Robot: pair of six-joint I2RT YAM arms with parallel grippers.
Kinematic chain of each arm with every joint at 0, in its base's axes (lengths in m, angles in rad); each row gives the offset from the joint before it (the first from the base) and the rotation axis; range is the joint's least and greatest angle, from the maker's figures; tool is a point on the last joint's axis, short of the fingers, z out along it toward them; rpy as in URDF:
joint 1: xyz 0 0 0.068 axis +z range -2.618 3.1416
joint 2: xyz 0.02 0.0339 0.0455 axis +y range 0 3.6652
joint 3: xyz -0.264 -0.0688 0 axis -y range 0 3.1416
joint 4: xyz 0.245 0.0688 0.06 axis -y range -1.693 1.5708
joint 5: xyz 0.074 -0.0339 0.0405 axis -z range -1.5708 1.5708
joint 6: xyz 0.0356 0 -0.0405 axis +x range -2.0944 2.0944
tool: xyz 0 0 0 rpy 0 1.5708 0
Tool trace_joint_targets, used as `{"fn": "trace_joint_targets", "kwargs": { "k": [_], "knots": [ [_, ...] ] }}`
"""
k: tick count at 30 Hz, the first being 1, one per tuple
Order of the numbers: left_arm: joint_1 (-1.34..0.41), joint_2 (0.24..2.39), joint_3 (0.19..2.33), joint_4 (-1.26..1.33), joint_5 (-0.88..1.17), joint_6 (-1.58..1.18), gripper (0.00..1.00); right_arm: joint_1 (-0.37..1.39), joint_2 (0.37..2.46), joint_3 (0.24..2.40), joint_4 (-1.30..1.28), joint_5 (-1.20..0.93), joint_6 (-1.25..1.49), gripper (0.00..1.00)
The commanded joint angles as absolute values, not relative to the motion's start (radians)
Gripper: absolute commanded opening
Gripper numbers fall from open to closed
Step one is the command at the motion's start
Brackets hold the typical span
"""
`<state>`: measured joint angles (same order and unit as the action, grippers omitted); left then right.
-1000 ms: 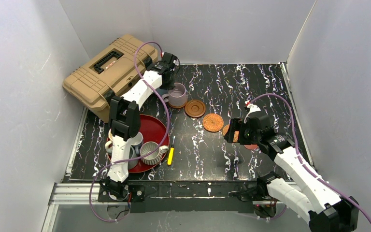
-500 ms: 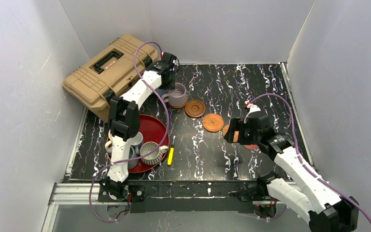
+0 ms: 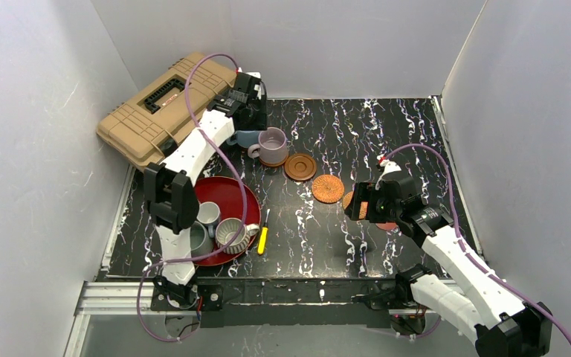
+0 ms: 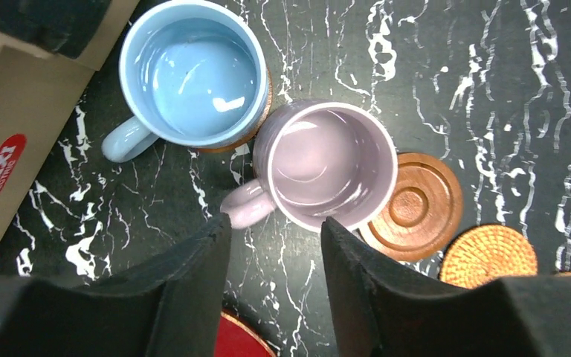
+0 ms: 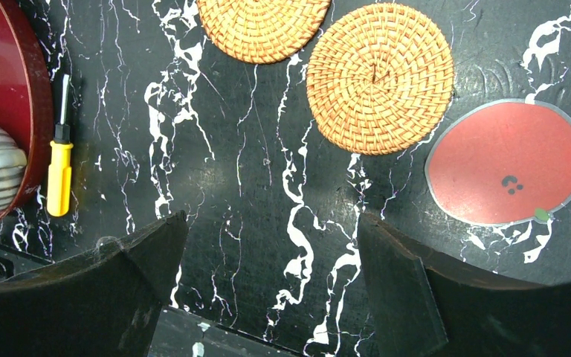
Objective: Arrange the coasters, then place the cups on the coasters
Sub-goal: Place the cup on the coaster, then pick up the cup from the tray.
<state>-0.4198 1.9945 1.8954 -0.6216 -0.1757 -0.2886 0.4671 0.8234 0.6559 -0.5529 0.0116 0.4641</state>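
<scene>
The light blue cup [image 4: 193,71] stands on a dark brown coaster [image 4: 265,111] near the toolbox. Right beside it is the mauve cup [image 4: 327,163], with a brown rim showing under it [image 3: 271,162]. My left gripper [image 4: 275,222] hovers open above the bare table just in front of the mauve cup's handle, holding nothing. A bare dark brown coaster [image 4: 416,216] lies next to the mauve cup, then two woven coasters [image 5: 260,26] [image 5: 379,78] and the flat red coaster [image 5: 507,163]. My right gripper [image 5: 271,219] hangs wide open and empty in front of them.
A red tray [image 3: 230,195] at the near left holds a small pale grey cup [image 3: 209,213], a grey-green cup [image 3: 199,242] and a ribbed cup [image 3: 232,234]. A yellow screwdriver [image 3: 263,239] lies beside it. A tan toolbox [image 3: 167,111] fills the far left corner.
My left gripper has opened wider and drawn up and leftward from the mauve cup, uncovering the light blue cup. The right arm has stayed still.
</scene>
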Motion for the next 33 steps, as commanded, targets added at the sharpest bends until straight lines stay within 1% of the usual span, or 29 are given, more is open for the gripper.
{"fn": "trace_joint_targets", "kwargs": {
  "k": [1, 4, 6, 10, 12, 16, 19, 22, 27, 29, 30, 33],
  "knots": [
    [-0.411, 1.837, 1.835, -0.646, -0.157, -0.290, 0.48, 0.472, 0.805, 0.670, -0.567, 0.006, 0.447, 0.93],
    [-0.395, 1.753, 1.742, -0.683, -0.123, -0.322, 0.51, 0.472, 0.803, 0.678, -0.570, 0.006, 0.445, 0.93],
    [-0.381, 1.681, 1.648, -0.689, -0.058, -0.354, 0.52, 0.472, 0.806, 0.682, -0.571, 0.006, 0.443, 0.93],
    [-0.379, 1.538, 1.497, -0.727, 0.000, -0.354, 0.56, 0.472, 0.816, 0.700, -0.571, 0.006, 0.441, 0.93],
    [-0.378, 1.469, 1.448, -0.782, 0.038, -0.342, 0.60, 0.472, 0.821, 0.710, -0.569, 0.007, 0.439, 0.93],
    [-0.377, 1.380, 1.403, -0.934, 0.124, -0.308, 0.60, 0.472, 0.832, 0.719, -0.563, 0.008, 0.439, 0.93],
    [-0.377, 1.323, 1.354, -1.063, 0.128, -0.281, 0.60, 0.472, 0.842, 0.717, -0.552, 0.006, 0.442, 0.93],
    [-0.377, 1.248, 1.280, -1.165, 0.050, -0.315, 0.58, 0.472, 0.853, 0.711, -0.533, -0.034, 0.452, 0.93],
    [-0.366, 1.097, 1.159, -1.178, -0.002, -0.433, 0.57, 0.472, 0.876, 0.706, -0.501, -0.067, 0.469, 0.93],
    [-0.327, 1.051, 1.115, -1.178, -0.029, -0.465, 0.53, 0.472, 0.880, 0.706, -0.497, -0.073, 0.469, 0.93],
    [-0.290, 1.031, 1.094, -1.175, -0.016, -0.474, 0.49, 0.472, 0.880, 0.706, -0.498, -0.075, 0.469, 0.93],
    [-0.233, 0.987, 1.035, -1.162, 0.045, -0.497, 0.47, 0.472, 0.868, 0.707, -0.507, -0.066, 0.462, 0.93]
  ]
}}
